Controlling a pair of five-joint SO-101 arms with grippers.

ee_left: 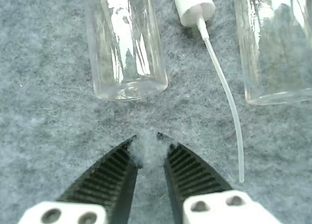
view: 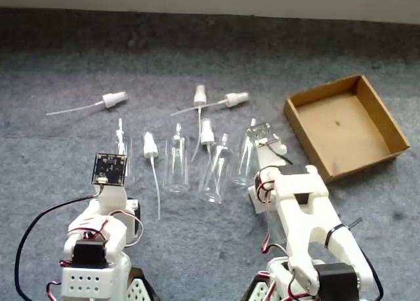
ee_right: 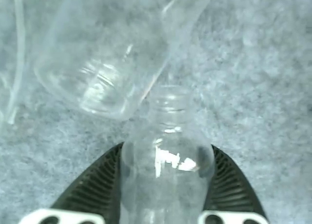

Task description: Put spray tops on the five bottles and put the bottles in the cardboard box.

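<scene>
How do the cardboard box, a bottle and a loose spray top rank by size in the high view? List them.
1. cardboard box
2. bottle
3. spray top; its thin tube looks nearly bottle-long, its head far smaller.

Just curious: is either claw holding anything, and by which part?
The right gripper clasps a clear bottle by its body, below the neck. The left gripper holds nothing.
</scene>
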